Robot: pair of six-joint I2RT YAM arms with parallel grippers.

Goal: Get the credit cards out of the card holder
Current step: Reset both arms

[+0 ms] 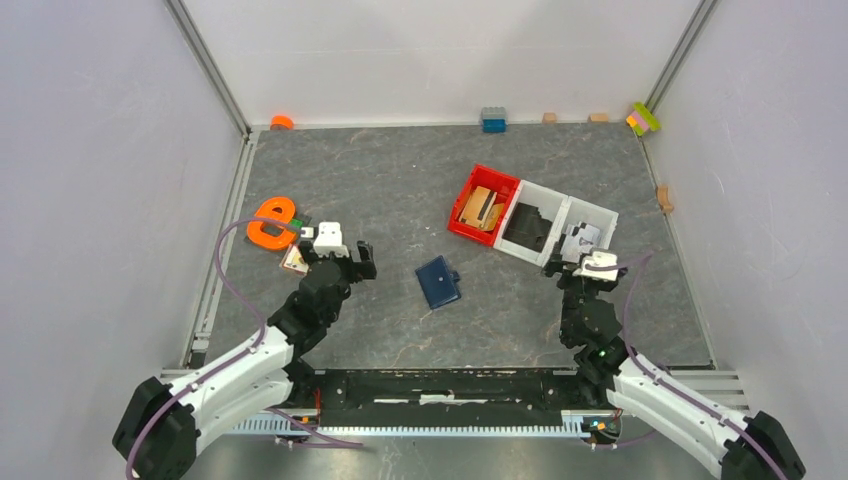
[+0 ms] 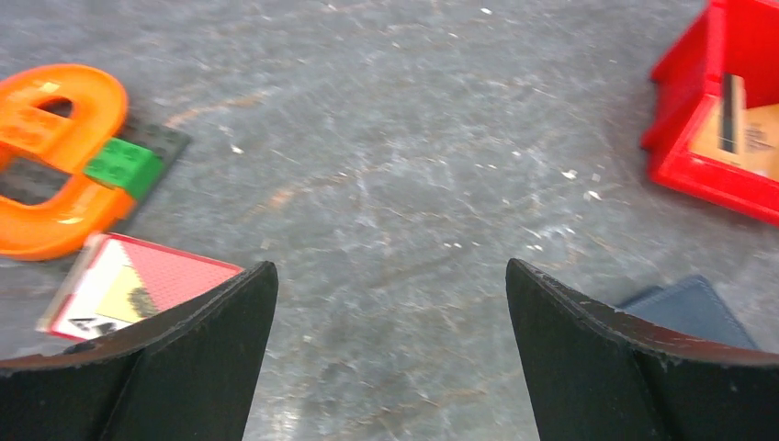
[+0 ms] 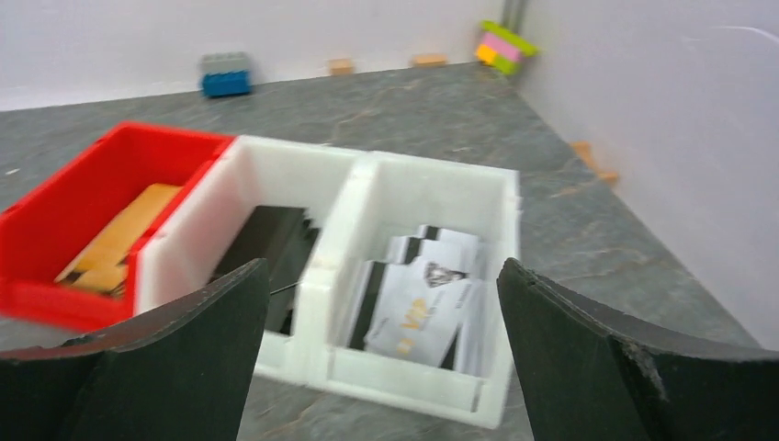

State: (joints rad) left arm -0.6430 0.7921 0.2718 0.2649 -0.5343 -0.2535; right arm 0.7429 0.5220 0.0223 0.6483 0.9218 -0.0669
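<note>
The card holder, a small navy wallet, lies folded shut on the grey table between the two arms. Its corner shows beside the right finger in the left wrist view. A small red, white and yellow box lies flat on the table, partly behind the left finger, and is also seen from above. My left gripper hovers to the wallet's left, open, with only bare table between its fingers. My right gripper stands open in front of the white trays, holding nothing.
A red tray with tan cards adjoins two white trays, one holding dark items, one white cards. An orange ring piece with a green block lies far left. Small blocks line the back wall.
</note>
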